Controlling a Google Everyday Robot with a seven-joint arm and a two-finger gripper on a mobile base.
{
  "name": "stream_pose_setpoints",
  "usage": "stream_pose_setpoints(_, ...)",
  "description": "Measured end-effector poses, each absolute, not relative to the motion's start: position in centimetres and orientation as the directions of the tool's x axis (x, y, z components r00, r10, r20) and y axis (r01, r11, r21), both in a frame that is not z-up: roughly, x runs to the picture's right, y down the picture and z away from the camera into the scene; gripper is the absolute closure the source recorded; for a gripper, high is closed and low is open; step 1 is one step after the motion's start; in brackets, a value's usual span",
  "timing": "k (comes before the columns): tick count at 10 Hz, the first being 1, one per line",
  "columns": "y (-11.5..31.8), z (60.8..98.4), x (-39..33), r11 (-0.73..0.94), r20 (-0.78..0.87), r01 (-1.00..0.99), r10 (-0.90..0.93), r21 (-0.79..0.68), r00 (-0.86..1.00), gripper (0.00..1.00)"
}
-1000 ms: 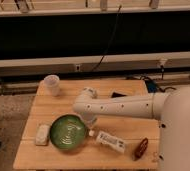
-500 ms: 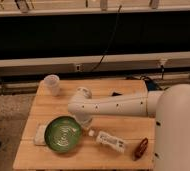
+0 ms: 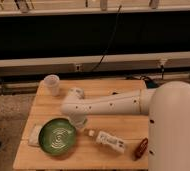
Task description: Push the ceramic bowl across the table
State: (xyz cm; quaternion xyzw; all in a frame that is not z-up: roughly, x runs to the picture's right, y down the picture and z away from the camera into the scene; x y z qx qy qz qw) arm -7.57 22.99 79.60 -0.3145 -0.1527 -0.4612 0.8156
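The gripper hangs below the white arm, down at the right rim of the ceramic bowl, and it seems to touch that rim, though the arm's wrist hides the contact itself. Whether the claw is apart or together cannot be told from this view. The bowl sits upright, mouth facing up, in the front left part of the table, close to the front edge. Being round, it has no long axis; its pale swirl lines curl around the middle of the green inside. A pale flat block lies just beside the bowl on its left, at the table's left edge, possibly touching it. A white bottle lies on its side to the right of the bowl, its long axis running left to right and slightly toward the front, with the capped end pointing at the bowl. A small reddish-brown object lies further right, beside the robot's white body. A translucent plastic cup stands upright at the back left corner, well apart from the bowl.
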Motion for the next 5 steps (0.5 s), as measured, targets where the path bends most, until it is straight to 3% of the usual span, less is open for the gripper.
stream_pose_setpoints(5,24.0,78.3,-10.0,0.3,0.583,0.895,-0.681,-0.329,0.442,0.99)
